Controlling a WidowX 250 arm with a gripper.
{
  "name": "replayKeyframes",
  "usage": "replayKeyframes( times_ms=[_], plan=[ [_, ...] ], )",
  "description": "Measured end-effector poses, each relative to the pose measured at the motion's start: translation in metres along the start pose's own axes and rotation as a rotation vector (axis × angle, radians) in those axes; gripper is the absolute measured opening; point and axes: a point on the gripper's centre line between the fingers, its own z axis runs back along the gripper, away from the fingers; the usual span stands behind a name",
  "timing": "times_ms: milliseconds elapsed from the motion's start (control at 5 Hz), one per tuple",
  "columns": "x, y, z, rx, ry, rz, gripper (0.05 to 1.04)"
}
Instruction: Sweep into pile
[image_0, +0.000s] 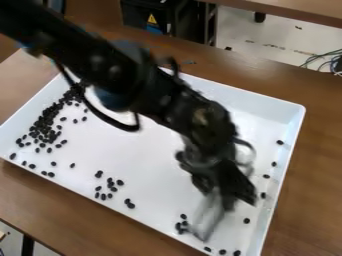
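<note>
The black gripper (224, 196) is low over the lower right part of a white tray (160, 165), shut on a blurred grey-white sweeping tool (208, 216). The tool points down to the tray floor, its lower end beside a small cluster of black beans (181, 226). A dense pile of black beans (45, 125) lies along the tray's left side. Another loose group (109, 186) is spread near the middle of the front edge. Single beans (266, 176) are strung along the right wall, with a few more in the bottom right corner. The arm hides part of the tray's upper middle.
The tray stands on a brown wooden table (314, 180), with raised walls all round. The arm crosses from the upper left over the tray. Behind the table are a black case (150, 17) with a warning label and some cables (327, 59) at the right.
</note>
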Motion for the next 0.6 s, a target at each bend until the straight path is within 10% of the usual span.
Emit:
replayKeyframes(
  times_ms=[600],
  plan=[
    [-0.015,0.128,0.010,0.054,0.004,0.097,0.359]
  ],
)
